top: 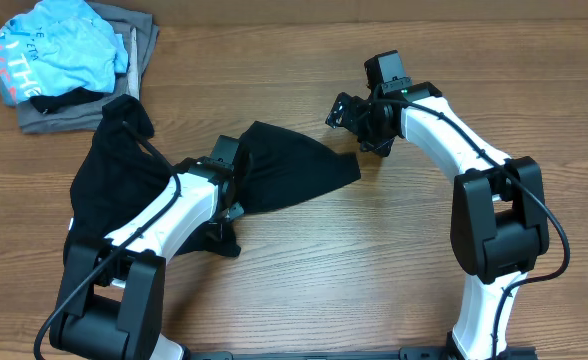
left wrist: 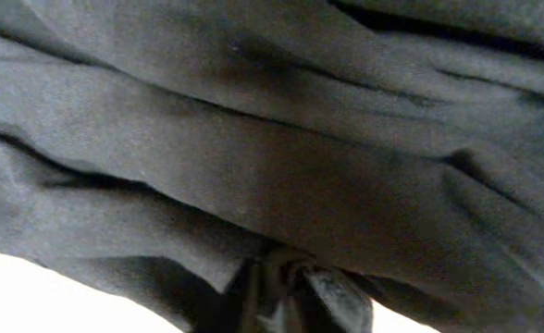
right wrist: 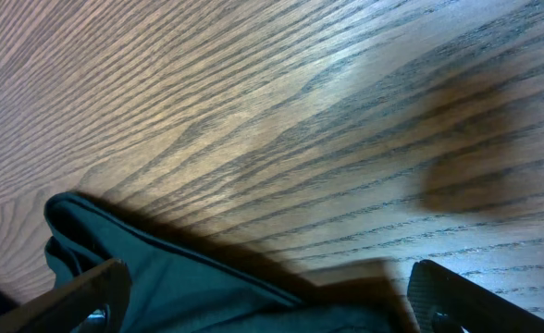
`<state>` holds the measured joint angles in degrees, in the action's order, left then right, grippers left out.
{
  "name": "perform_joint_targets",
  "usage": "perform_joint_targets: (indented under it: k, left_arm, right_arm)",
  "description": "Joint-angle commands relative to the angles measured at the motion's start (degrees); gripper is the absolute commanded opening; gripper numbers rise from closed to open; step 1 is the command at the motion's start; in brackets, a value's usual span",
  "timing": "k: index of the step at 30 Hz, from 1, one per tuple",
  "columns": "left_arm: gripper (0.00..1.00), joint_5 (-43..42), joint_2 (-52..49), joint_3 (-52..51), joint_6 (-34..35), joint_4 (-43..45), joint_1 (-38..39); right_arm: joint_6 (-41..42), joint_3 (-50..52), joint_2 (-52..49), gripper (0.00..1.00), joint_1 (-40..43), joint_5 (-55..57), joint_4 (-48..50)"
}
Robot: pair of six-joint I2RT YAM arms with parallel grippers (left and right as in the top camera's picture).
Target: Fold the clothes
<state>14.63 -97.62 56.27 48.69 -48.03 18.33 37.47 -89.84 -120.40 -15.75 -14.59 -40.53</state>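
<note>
Black soft-fabric T-shirt (top: pixel 294 170): crumpled on wood-grain table (top: pixel 304 290), left of centre.
Left gripper (top: pixel 232 180): fingers together, pinching a fold of the shirt.
Right gripper (top: pixel 349 118): fingers apart, at the shirt's right corner.
Far-left pile: light blue shirt (top: pixel 59 50) on grey garment (top: pixel 146 45).

Black soft-fabric T-shirt (left wrist: pixel 272 157) fills nearly whole frame, close to lens. Broad soft folds run diagonally, upper left to lower right; deep shadowed crease near top centre, smaller pucker at right. Left gripper (left wrist: pixel 286 289) at bottom centre, dark, mostly hidden, jaws drawn together on lower fabric edge. Pale overexposed surface (left wrist: pixel 31 301) in bottom left corner, detail unreadable.
</note>
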Motion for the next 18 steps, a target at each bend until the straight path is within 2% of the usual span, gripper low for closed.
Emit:
perform_joint_targets:
  k: [1,9,18]
  left_arm:
    - [0.04,2.97,0.26,0.83,-2.67,-1.64,-0.42]
    - [0.04,6.95,0.48,9.75,-3.04,-13.75,-0.31]
    - [0.04,6.67,1.88,20.65,-5.7,-25.57,-0.31]
  right_arm:
    - [-0.39,-0.28,0.66,1.0,0.13,0.79,0.11]
    - [-0.39,-0.26,0.66,1.0,0.13,1.29,0.09]
    - [-0.39,-0.26,0.66,1.0,0.13,0.2,-4.15]
